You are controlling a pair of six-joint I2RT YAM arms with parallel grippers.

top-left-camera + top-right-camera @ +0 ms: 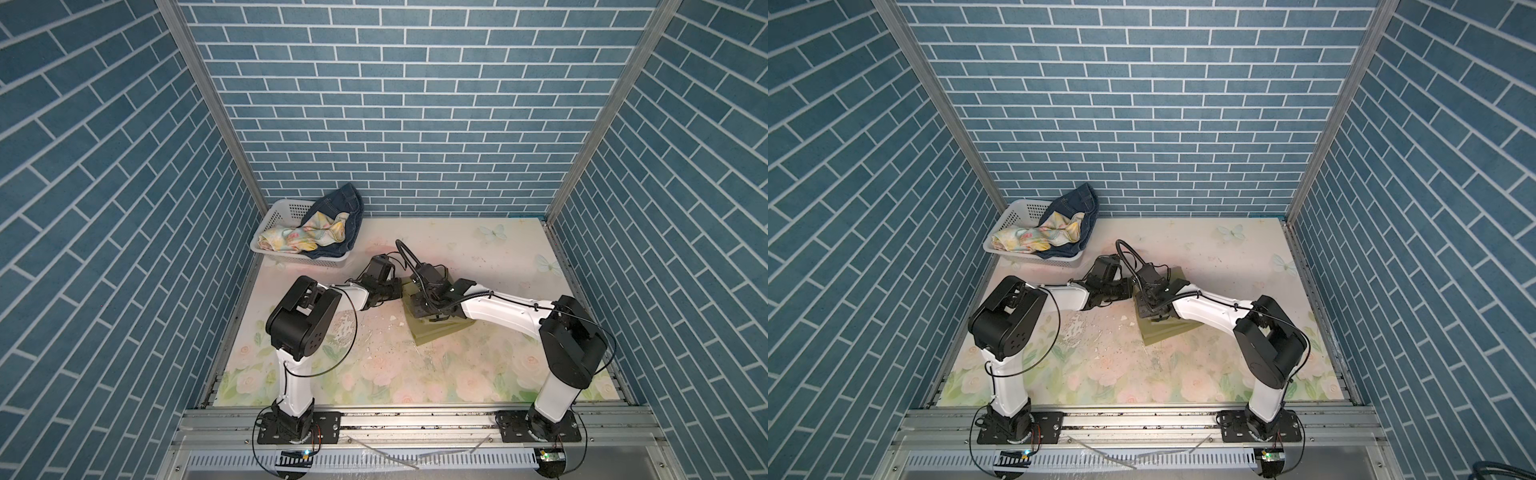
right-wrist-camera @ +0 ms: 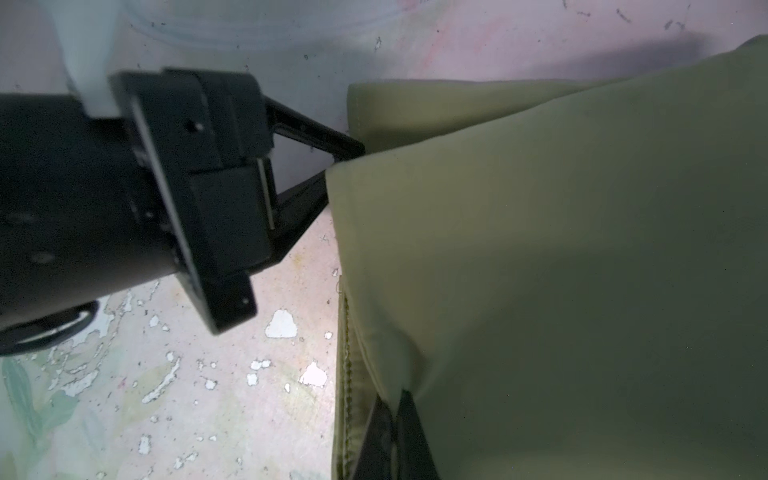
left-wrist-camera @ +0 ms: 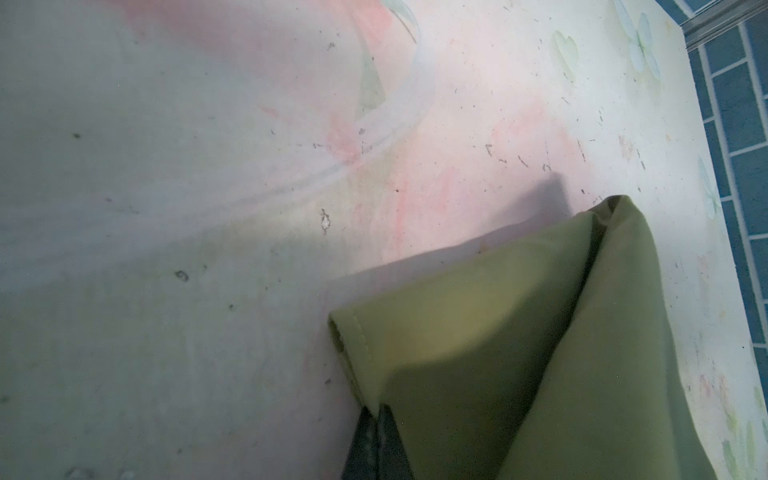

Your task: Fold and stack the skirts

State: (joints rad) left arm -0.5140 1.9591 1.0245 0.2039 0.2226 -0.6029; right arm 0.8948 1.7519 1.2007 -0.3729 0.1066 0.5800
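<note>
An olive-green skirt (image 1: 440, 330) lies partly folded on the middle of the table, mostly hidden under my right arm in both top views. My left gripper (image 3: 376, 409) is shut on a corner of its upper layer by the hem. My right gripper (image 2: 397, 399) is shut on the same layer's edge, closer to the stitched waistband. The left gripper (image 2: 349, 156) also shows in the right wrist view, pinching the far corner. A pastel floral skirt (image 1: 299, 237) lies crumpled over a dark denim skirt (image 1: 340, 203) in the basket.
A white perforated basket (image 1: 266, 224) stands at the table's back left corner against the brick wall. The floral tabletop (image 1: 478, 257) has worn, flaked patches to the left of the olive skirt. Blue brick walls close in three sides.
</note>
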